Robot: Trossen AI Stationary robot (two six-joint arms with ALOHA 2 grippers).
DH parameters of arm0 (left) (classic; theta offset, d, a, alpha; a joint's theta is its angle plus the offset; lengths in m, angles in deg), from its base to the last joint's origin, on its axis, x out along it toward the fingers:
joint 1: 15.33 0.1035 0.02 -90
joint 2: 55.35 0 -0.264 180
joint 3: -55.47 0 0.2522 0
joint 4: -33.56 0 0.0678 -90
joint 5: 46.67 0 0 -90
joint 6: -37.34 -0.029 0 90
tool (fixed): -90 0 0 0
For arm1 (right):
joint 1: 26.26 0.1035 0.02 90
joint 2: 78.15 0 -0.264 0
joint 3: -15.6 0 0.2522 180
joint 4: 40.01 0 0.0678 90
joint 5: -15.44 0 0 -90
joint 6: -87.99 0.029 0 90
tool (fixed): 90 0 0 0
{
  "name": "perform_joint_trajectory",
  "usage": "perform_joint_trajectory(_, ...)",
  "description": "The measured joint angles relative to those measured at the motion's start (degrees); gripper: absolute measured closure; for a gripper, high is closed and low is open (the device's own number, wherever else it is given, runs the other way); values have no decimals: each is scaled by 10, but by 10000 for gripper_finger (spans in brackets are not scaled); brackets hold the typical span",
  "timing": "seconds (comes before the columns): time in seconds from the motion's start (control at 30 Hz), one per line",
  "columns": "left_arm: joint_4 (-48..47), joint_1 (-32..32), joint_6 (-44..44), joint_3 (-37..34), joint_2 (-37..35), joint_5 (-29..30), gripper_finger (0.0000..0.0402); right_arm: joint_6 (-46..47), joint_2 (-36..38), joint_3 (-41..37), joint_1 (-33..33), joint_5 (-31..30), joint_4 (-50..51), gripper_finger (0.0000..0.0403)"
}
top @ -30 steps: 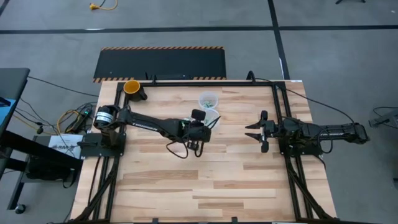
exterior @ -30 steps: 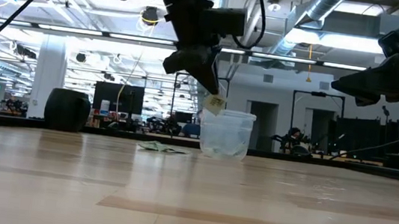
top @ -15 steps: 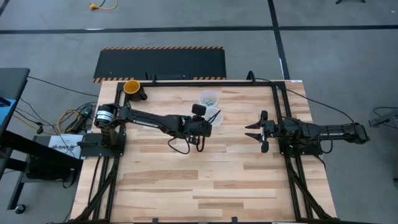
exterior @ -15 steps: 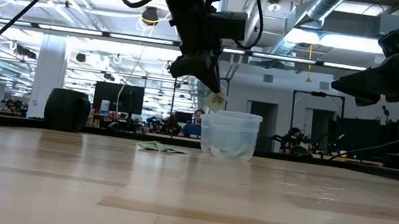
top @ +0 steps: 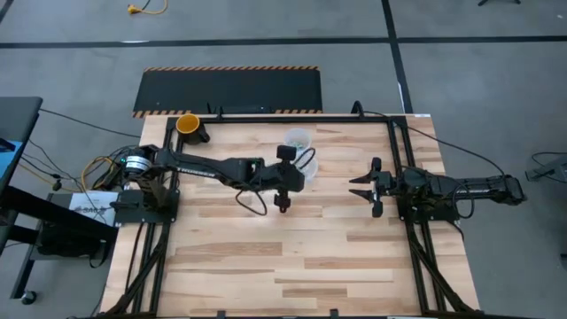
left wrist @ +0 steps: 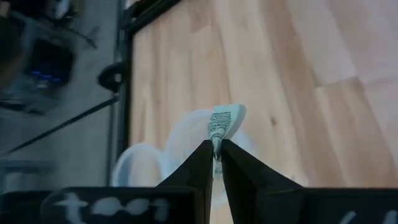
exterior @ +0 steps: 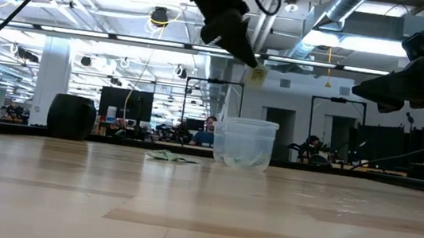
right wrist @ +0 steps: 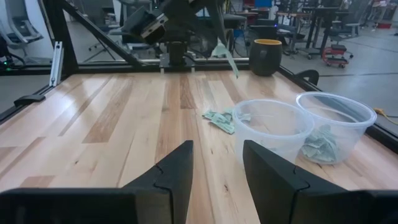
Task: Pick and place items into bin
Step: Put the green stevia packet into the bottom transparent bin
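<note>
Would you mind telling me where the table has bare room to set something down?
The whole near half of the table, between the two arm bases, is bare wood. The strip between the left gripper and right gripper is free. It is crowded at the far edge: two clear cups, loose packets, a black-and-yellow cup.

A dark cup with a yellow rim stands at a far corner of the wooden desk. A black mat with striped edges lies on the floor behind.
</note>
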Motion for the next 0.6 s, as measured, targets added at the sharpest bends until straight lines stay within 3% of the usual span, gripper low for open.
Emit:
perform_joint_trajectory(0.13,27,33,1,-1,4,-73,382,0,0,0,0,0,0,270)
perform_joint_trajectory(0.33,11,77,13,-1,5,-123,370,0,0,0,0,0,0,269)
perform_joint_trajectory(0.6,-14,91,17,-1,5,-115,300,0,0,0,0,0,0,268)
